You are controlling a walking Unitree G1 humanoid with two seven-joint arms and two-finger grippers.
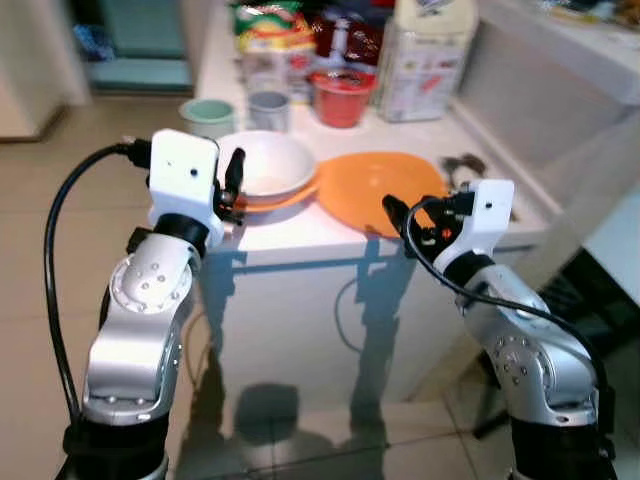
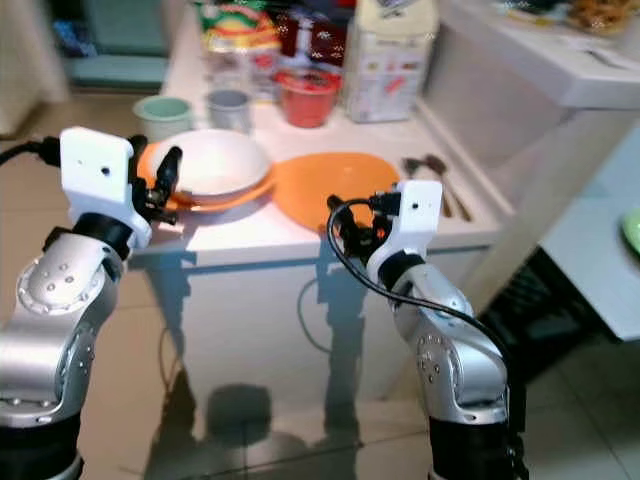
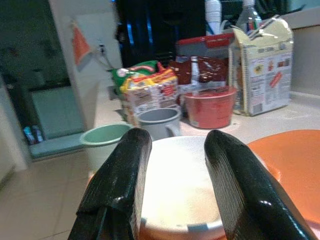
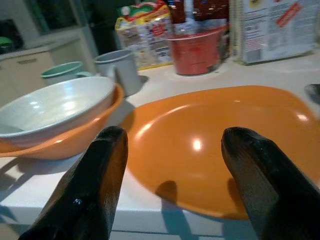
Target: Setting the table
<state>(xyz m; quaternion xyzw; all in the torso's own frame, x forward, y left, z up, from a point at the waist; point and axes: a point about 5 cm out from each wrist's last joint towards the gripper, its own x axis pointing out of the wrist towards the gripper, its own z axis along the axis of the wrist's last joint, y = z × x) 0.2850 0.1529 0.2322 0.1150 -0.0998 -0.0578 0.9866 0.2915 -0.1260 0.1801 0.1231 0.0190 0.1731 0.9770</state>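
On white counter (image 1: pixel 300 225): white bowl (image 1: pixel 268 165) nested in orange bowl (image 4: pixel 75 142), orange plate (image 1: pixel 380 190) beside; cups, red bowl (image 1: pixel 340 97), carton (image 1: pixel 425 60) behind. Left gripper (image 3: pixel 175 187) spread before white bowl, right gripper (image 4: pixel 175 180) spread at plate's edge, both empty.

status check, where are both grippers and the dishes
Left gripper open, at the white bowl nested in an orange bowl. Right gripper open, at the near edge of the orange plate. Mugs and food packs behind, nothing between.
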